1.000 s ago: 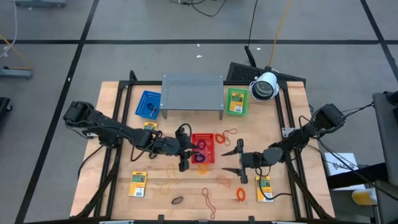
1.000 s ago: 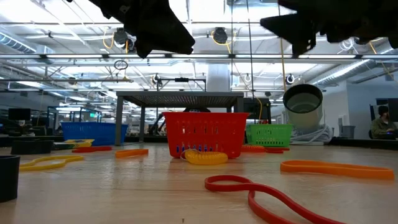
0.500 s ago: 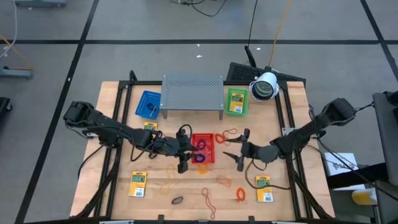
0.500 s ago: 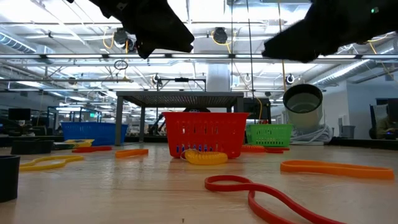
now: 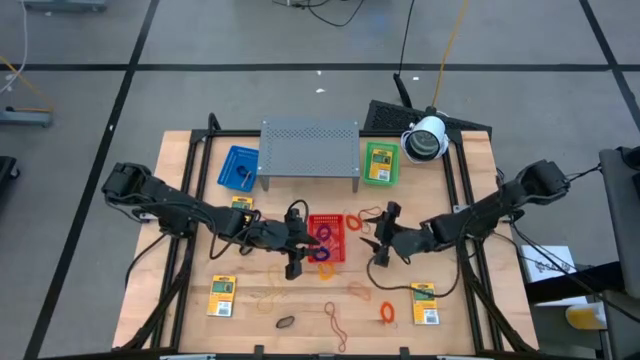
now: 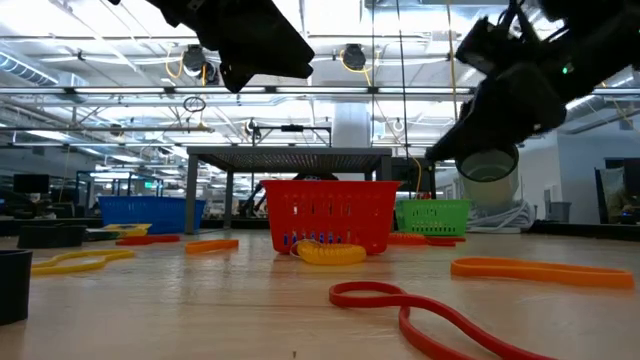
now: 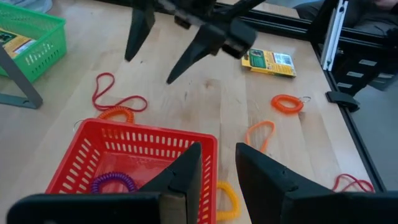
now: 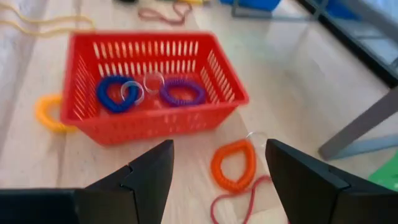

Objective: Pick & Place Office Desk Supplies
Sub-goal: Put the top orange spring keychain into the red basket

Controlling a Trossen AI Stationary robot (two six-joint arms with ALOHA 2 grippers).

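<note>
The red mesh basket [image 5: 327,238] stands mid-table and holds blue, clear and purple coil loops [image 8: 180,92]. My left gripper [image 5: 296,246] hovers over the basket's left rim [image 7: 143,127], open, with nothing between its fingers. My right gripper [image 5: 384,238] hangs just right of the basket, wide open and empty, pointing at it. An orange coil loop [image 8: 234,164] lies flat on the table between that gripper and the basket. A yellow coil [image 8: 46,113] lies against the basket's near side. Yellow-and-green packets [image 5: 222,296] [image 5: 425,302] lie flat near the front.
Loose bands lie on the wood: red [image 5: 370,215], orange [image 5: 387,312], tan [image 5: 335,322], black [image 5: 285,322]. At the back stand a grey perforated rack [image 5: 310,150], a blue basket [image 5: 238,167], a green basket [image 5: 378,163] with a packet, and a white camera [image 5: 427,137].
My right gripper has gone toward the table's far edge, away from the front-right packet, and swung round until it points at the red basket; its fingers stay wide open. My left gripper has kept still.
</note>
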